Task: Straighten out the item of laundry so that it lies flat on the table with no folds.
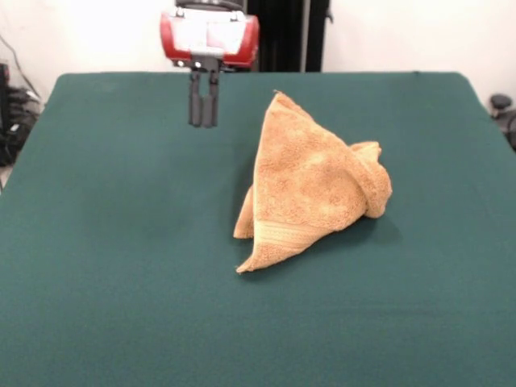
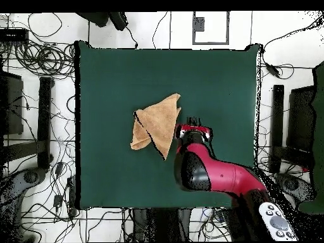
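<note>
The front view was taken from across the table (image 1: 121, 306), low and fairly close, facing the robot's pedestal at the far side; the green surface filled most of the frame and the gripper (image 1: 203, 122) was seen hanging down from the top edge. The overhead view was taken from high above, straight down, with the whole table (image 2: 114, 76) and surrounding floor cables (image 2: 44, 60) included. The tabletop, the towel (image 1: 310, 185) (image 2: 157, 123) and the arm's end were shared by both.

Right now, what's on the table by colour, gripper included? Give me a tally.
Tan-orange: 1, the towel, folded in a heap
Dark green: 1, the table
Red and black: 1, the gripper, beside the towel, fingers together
Total: 3
</note>
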Motion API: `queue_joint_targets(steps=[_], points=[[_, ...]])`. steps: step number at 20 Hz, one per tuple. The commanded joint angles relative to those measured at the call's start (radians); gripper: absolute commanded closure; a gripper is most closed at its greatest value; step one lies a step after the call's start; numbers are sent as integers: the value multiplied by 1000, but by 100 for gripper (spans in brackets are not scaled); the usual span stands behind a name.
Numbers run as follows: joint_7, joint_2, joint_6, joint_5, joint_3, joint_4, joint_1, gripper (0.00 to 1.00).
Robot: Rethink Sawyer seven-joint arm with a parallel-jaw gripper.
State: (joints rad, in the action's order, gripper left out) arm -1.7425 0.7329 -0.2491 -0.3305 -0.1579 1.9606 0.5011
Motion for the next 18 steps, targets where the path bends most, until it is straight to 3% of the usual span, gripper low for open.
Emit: queue_joint_targets(steps=[1, 8, 17, 18], points=[[-268, -84, -80, -10, -182, 90, 11, 100], [-339, -84, -198, 120, -92, 139, -58, 100], [-317, -80, -185, 143, -126, 153, -20, 100], [-329, -79, -173, 157, -135, 162, -10, 0]])
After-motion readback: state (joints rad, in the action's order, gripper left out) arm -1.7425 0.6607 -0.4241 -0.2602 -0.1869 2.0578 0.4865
